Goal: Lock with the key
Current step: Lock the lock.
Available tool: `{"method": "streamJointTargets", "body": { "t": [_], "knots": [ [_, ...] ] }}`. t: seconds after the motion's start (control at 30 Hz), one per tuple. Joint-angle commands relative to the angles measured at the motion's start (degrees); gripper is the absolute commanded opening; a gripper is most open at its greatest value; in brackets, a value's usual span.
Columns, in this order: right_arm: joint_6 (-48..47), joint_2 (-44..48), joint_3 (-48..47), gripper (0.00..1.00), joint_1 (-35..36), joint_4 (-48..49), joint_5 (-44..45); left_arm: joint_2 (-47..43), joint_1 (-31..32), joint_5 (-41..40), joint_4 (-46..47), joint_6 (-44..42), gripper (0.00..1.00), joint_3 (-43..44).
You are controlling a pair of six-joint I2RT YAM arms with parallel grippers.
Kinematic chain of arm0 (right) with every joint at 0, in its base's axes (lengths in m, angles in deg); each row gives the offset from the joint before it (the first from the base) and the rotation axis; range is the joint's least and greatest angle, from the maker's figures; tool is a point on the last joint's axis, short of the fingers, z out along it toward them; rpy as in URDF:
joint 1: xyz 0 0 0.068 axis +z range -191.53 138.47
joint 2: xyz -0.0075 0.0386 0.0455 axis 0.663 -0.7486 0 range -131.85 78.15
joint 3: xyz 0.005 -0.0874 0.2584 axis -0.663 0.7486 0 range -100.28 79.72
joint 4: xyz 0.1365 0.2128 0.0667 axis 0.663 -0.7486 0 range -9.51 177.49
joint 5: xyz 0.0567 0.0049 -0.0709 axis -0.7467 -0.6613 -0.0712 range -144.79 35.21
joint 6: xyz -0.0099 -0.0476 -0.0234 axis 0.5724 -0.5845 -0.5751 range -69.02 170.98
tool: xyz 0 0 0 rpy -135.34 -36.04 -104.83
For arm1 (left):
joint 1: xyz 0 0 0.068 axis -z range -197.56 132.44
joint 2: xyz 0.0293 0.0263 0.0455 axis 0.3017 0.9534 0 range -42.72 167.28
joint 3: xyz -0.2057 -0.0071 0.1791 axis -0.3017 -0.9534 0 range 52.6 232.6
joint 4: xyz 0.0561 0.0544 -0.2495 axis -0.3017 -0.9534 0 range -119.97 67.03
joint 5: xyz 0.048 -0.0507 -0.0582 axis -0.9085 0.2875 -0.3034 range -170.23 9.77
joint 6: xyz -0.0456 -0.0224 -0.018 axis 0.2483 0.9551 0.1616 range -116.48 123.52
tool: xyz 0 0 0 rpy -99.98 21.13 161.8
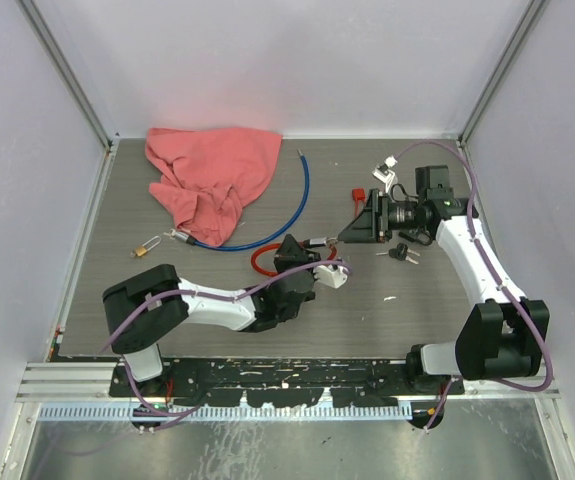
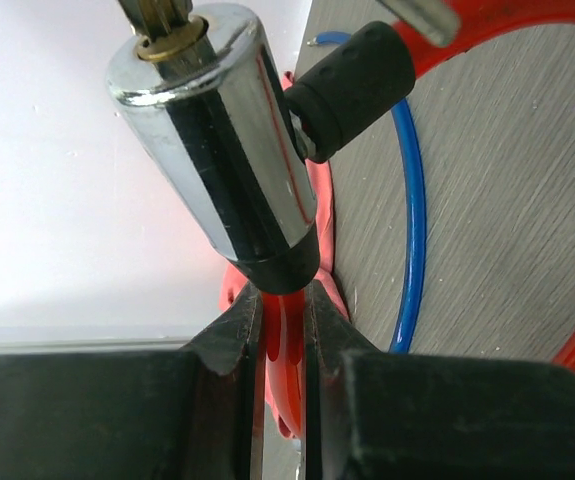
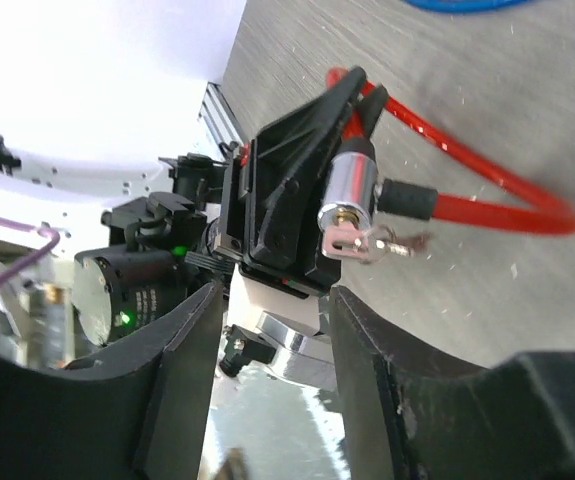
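Here, left gripper tight on cable lock (key in), right gripper unclenched.

"What sort of place was it?"

"A robotics lab test cell. A left arm and a right arm were bolted side by side to a slotted aluminium rail at the near edge of the counter."

"What else showed it?"

"Plain white panels closed in three sides, framed by aluminium posts. Purple cables ran loose along the arms. One wrist view showed bare motor housings with a green status light."
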Motion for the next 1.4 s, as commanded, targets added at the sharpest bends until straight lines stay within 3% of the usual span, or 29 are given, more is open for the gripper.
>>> {"method": "streamJointTargets", "body": {
  "t": [0.0, 0.13, 0.53, 0.93, 1.37],
  "knots": [
    [19.1, 3.8, 1.9, 0.53, -0.4, 4.7, 4.9, 2.0, 0.3, -1.9, -1.3, -1.1, 0.0, -0.6],
    [18.9, 2.7, 1.6, 0.55, -0.4, -0.4, 7.1, 2.2, 0.6, -2.4, -1.6, -1.1, 0.0, -0.4],
    [24.0, 1.0, 1.3, 0.51, 0.4, -1.7, 11.7, 3.9, 1.4, -3.5, -2.3, -1.3, 0.0, 1.3],
    [31.5, -0.9, 2.0, 0.45, 2.3, 4.4, 13.9, 4.2, 1.6, -3.4, -2.7, -1.3, 0.0, 1.8],
    [32.9, -2.3, 2.3, 0.34, 2.3, 5.2, 17.1, 3.9, 1.9, -3.3, -2.8, -1.4, 0.0, 1.7]
  ]
}}
